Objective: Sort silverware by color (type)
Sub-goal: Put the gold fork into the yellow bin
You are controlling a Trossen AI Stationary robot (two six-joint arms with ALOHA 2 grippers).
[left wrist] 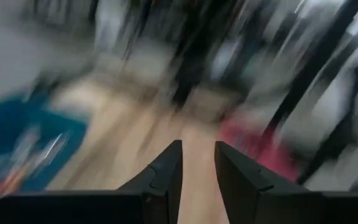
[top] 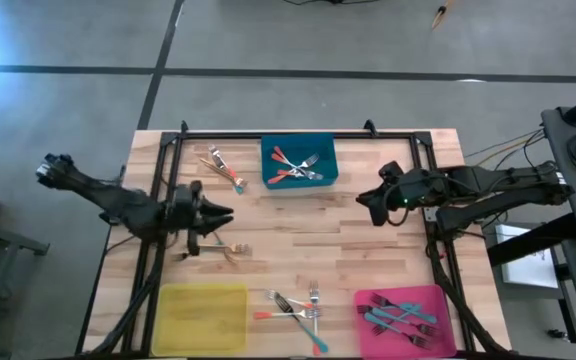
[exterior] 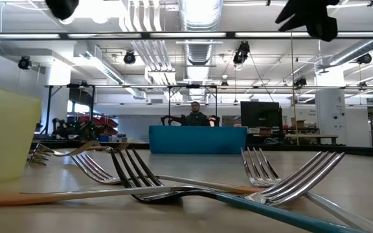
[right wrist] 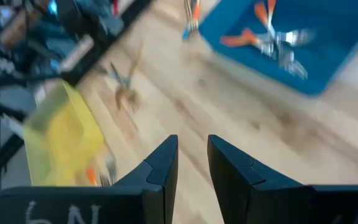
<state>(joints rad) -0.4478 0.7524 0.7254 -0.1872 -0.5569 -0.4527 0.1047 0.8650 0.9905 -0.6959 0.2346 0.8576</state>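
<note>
Forks everywhere: a loose heap of forks [top: 298, 308] by the table's near edge between the yellow bin [top: 204, 317] and pink bin [top: 405, 318], three near the far edge beside the blue bin [top: 299, 162]. Light, stiff, slick and lying flat, so pinch across a handle, I'd judge. Left hand [top: 225, 214] and right hand [top: 364, 203] hover mid-table, fingers slightly parted, both empty.

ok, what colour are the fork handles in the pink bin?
Teal handles, clearest in the high view.
</note>
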